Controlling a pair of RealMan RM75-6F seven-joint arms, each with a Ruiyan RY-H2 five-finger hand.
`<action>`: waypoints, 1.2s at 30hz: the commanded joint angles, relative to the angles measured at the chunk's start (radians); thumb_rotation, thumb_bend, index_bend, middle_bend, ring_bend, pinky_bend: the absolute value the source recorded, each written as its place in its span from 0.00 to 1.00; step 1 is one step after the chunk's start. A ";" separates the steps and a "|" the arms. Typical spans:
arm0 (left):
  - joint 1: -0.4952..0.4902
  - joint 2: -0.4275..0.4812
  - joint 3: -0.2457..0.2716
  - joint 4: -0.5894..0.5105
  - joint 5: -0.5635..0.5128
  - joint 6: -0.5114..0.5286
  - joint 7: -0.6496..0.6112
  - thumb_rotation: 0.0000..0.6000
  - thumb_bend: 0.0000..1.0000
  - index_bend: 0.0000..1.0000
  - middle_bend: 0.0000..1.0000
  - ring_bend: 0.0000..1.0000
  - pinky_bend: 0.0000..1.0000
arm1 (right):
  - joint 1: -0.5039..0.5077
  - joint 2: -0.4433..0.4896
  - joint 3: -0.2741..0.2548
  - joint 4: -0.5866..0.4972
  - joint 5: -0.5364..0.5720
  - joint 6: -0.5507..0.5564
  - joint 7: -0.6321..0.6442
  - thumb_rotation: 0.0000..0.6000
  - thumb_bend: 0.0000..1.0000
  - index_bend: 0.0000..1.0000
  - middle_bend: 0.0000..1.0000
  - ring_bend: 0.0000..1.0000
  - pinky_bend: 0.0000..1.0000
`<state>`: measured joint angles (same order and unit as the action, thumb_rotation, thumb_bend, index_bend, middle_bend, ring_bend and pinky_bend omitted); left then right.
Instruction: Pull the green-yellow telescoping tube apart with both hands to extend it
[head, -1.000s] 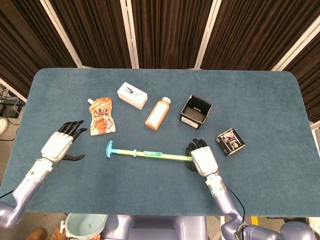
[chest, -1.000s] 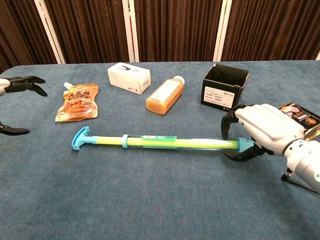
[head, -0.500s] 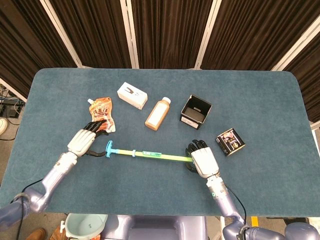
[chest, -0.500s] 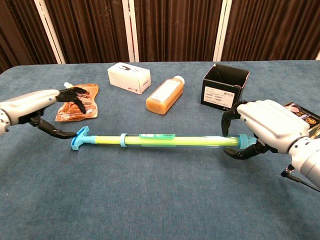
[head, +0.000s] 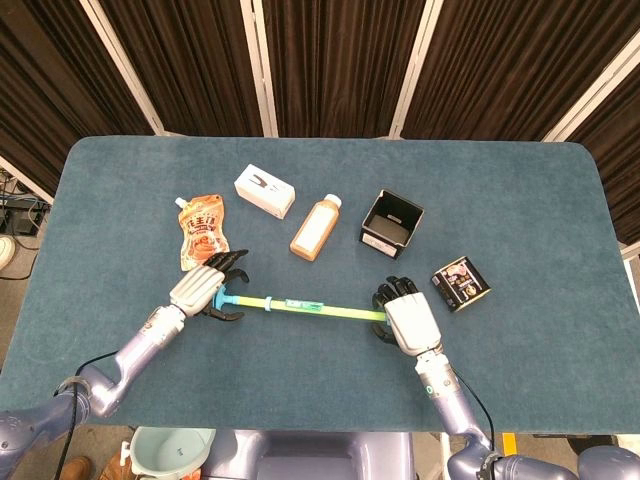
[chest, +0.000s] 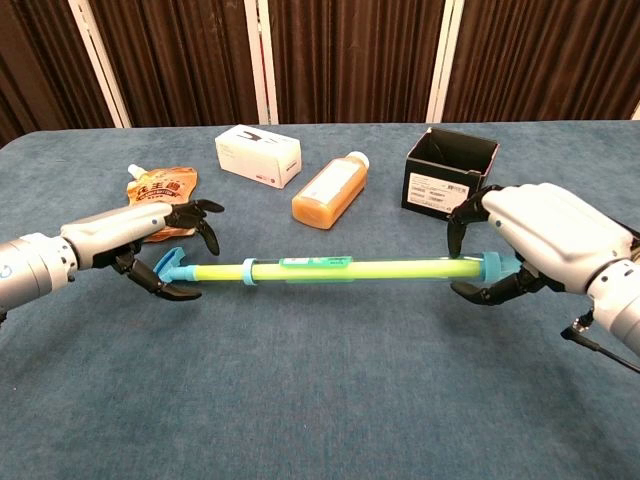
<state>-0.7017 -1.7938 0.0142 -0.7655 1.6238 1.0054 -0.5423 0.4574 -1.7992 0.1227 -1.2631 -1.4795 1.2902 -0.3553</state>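
The green-yellow telescoping tube (head: 300, 307) (chest: 330, 268) stretches left to right across the near middle of the table, with a blue T-handle at its left end. It hangs a little above the cloth. My right hand (head: 408, 320) (chest: 540, 240) grips the tube's blue-collared right end. At the T-handle my left hand (head: 200, 290) (chest: 130, 232) has its fingers spread above the handle and its thumb below, and it does not clasp the handle.
Behind the tube lie an orange pouch (head: 203, 232), a white box (head: 264, 190), a juice bottle (head: 315, 228) and an open black box (head: 392, 224). A small dark packet (head: 460, 283) sits just right of my right hand.
My left hand has swept in from the far left to the T-handle. The right hand has lifted the tube's right end and drawn it slightly right.
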 joint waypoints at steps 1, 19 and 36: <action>-0.007 -0.021 0.011 0.026 -0.003 -0.025 0.006 1.00 0.24 0.34 0.00 0.04 0.09 | -0.001 0.009 0.004 -0.009 0.000 0.006 0.002 1.00 0.38 0.77 0.40 0.24 0.27; -0.001 -0.076 0.017 0.112 -0.007 0.037 0.032 1.00 0.67 0.58 0.05 0.06 0.09 | -0.013 0.064 0.024 -0.058 0.009 0.036 0.004 1.00 0.30 0.82 0.44 0.28 0.28; 0.005 -0.061 0.021 0.079 -0.020 0.030 0.135 1.00 0.69 0.66 0.10 0.06 0.09 | -0.024 0.137 0.053 -0.165 0.007 0.083 -0.029 1.00 0.30 0.82 0.44 0.29 0.29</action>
<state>-0.6978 -1.8557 0.0343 -0.6824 1.6031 1.0322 -0.4134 0.4340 -1.6641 0.1743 -1.4252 -1.4727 1.3713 -0.3824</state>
